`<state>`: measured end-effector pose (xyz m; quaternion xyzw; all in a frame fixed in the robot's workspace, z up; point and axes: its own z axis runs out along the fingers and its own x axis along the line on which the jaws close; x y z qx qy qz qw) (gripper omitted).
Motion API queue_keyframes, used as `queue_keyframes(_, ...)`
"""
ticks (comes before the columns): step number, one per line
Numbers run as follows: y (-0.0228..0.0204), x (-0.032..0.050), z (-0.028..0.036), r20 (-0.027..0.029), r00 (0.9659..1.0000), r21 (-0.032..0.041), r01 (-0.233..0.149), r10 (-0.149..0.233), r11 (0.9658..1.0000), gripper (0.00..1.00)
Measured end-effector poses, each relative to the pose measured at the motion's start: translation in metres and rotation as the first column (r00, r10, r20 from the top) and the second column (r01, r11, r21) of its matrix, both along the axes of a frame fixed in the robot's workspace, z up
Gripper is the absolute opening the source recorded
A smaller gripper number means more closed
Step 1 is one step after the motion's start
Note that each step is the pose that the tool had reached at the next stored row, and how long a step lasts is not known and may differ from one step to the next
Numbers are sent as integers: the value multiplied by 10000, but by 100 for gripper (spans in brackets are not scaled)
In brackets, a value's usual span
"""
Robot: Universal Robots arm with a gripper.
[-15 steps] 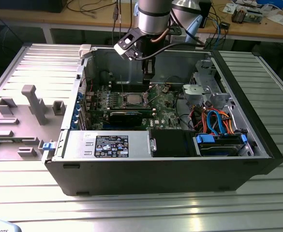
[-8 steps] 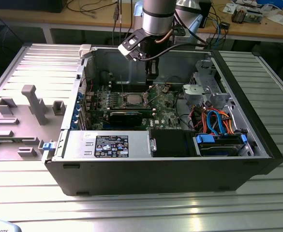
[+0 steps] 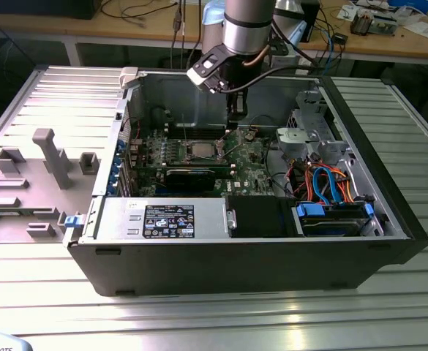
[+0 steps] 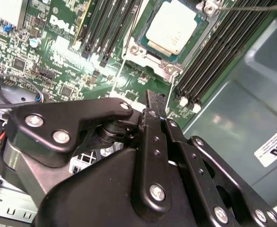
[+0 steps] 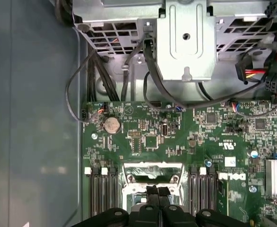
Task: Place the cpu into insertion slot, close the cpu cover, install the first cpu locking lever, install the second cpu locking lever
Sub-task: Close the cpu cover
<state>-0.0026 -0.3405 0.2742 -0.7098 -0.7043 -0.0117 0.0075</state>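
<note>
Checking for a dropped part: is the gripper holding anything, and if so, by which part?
Nothing: the gripper is shut with nothing between its jaws. The cpu lies in the insertion slot.

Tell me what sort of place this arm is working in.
Probably an electronics lab or workshop: an open desktop computer case lies on a ribbed metal table, a grey fixture tray sits at the exterior view's left, and wooden benches with cables stand behind.

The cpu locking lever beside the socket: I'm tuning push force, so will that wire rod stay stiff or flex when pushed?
The cpu locking lever looks like a long thin wire, so it will probably spring slightly rather than stay rigid. Its smooth round metal could let the hand slip off.
</note>
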Motion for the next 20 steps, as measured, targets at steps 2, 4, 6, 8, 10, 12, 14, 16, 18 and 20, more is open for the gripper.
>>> queue_keyframes(2,1,22,-5,1,10000,-2,-1,1,10000,11)
queue_keyframes(4,2,41,-8,0,10000,-12,-1,1,10000,11)
queue_keyframes(6,2,54,-13,3,10000,-18,-1,1,10000,11)
queue_keyframes(8,2,66,-15,8,10000,-17,-1,1,10000,11)
queue_keyframes(10,2,78,-16,9,10000,-18,0,0,10000,11)
queue_keyframes(12,2,80,-17,13,10000,-18,0,0,10000,11)
queue_keyframes(14,2,80,-17,14,10000,-18,0,0,10000,11)
queue_keyframes(16,2,81,-18,16,10000,-18,0,0,10000,11)
queue_keyframes(18,2,81,-18,18,10000,-18,-1,1,10000,11)
queue_keyframes(20,3,82,-22,19,10000,-16,0,0,10000,11)
